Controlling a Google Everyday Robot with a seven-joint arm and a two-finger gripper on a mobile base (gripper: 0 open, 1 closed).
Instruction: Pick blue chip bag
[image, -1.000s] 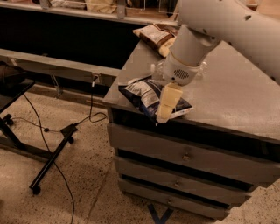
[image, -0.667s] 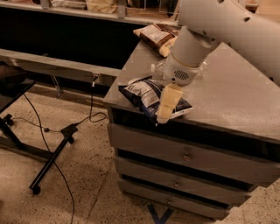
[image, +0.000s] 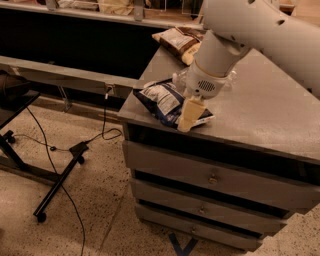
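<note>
The blue chip bag (image: 162, 101), dark navy with a white-grey printed panel, lies on the front left corner of the grey cabinet top (image: 260, 110). My gripper (image: 187, 116) hangs from the white arm directly over the bag's right part, its cream finger (image: 189, 113) pointing down onto the bag near the front edge. The arm covers part of the bag.
A brown-and-yellow snack bag (image: 177, 41) lies at the far left edge of the top. A clear water bottle (image: 181, 78) lies behind the blue bag, mostly hidden by the arm. Drawers (image: 215, 177) are below. A black stand (image: 55, 182) and cables lie on the floor at left.
</note>
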